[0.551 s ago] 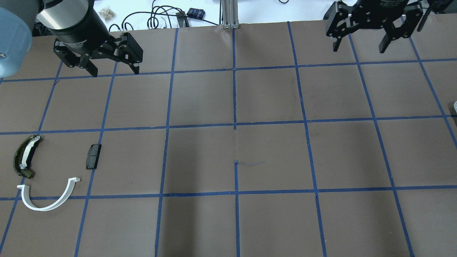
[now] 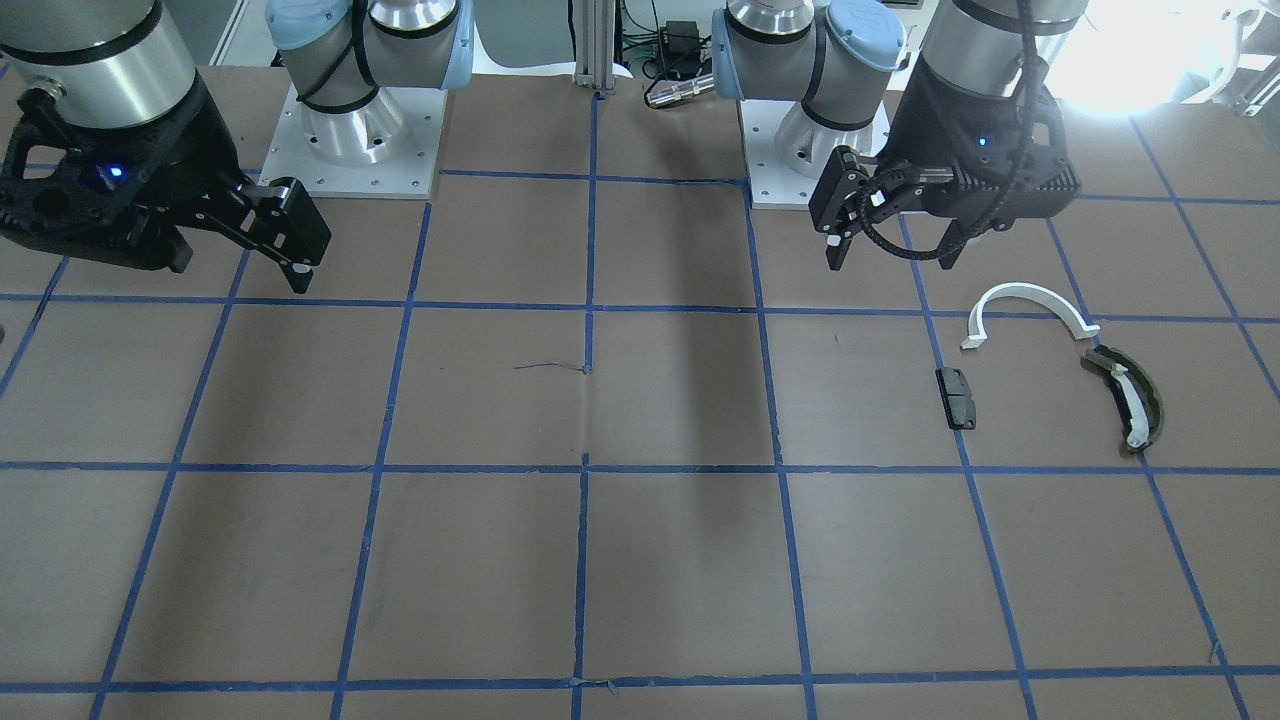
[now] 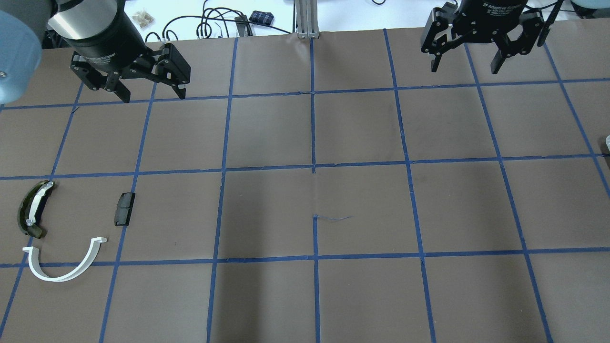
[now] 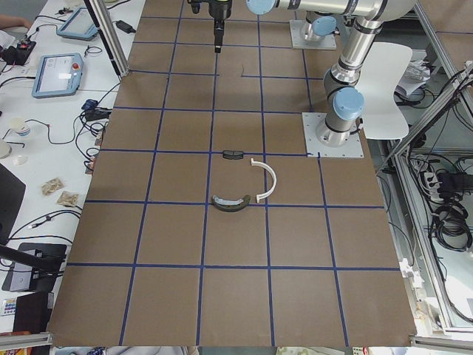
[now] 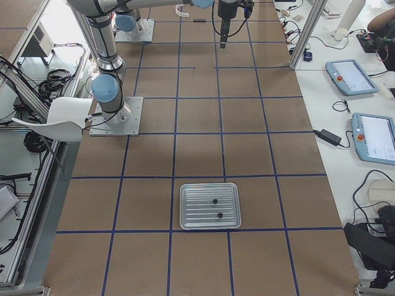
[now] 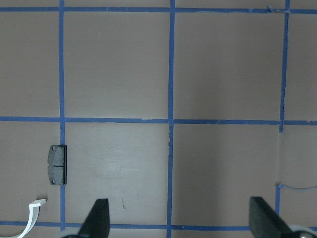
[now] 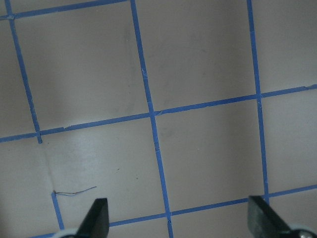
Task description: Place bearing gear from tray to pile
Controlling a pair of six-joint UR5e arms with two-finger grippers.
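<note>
Both arms are raised, and each wrist is turned so that its gripper points downward. The left arm (image 3: 90, 24) comes in at the overhead view's left. The left gripper (image 3: 154, 95) hangs with its jaws spread wide, gripping nothing. In its wrist camera the two dark fingertips (image 6: 99, 220) stand far apart at the lower edge. The right arm (image 2: 90, 50) comes in at the overhead view's right. The right gripper (image 3: 464, 66) is likewise spread wide and empty, and its fingers (image 7: 98, 218) show well apart in its own wrist camera.
</note>
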